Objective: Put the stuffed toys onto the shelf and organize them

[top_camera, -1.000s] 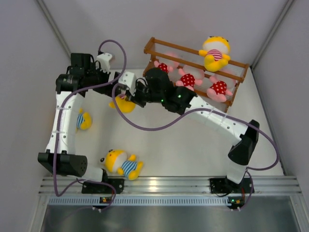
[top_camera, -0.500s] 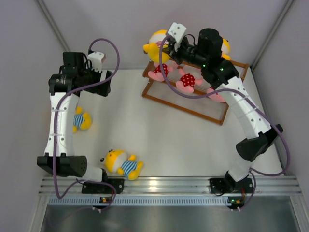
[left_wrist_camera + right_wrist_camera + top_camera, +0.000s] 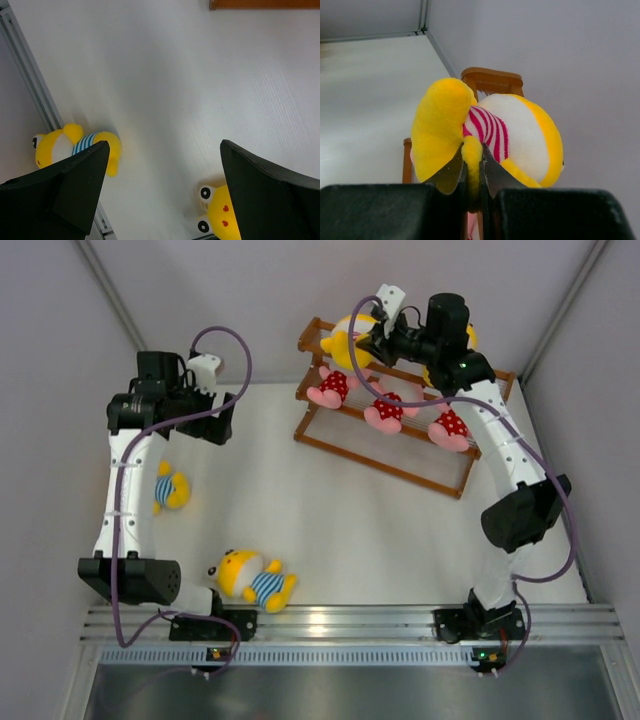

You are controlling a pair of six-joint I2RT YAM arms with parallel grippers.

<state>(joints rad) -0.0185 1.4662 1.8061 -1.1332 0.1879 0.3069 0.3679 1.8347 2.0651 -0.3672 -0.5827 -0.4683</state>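
Your right gripper [image 3: 375, 337] is clamped shut on a limb of the pink-striped yellow doll [image 3: 345, 340], held over the left end of the shelf [image 3: 390, 462] — the free spot on the top tier appears to lie just below it. Your left gripper [image 3: 222, 418], jaws spread and empty, hovers nearer the two blue-striped dolls [image 3: 172, 490] on the table [image 3: 350, 530]

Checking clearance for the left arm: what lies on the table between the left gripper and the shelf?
Nothing: the top external view shows only bare white table between the left gripper and the shelf.
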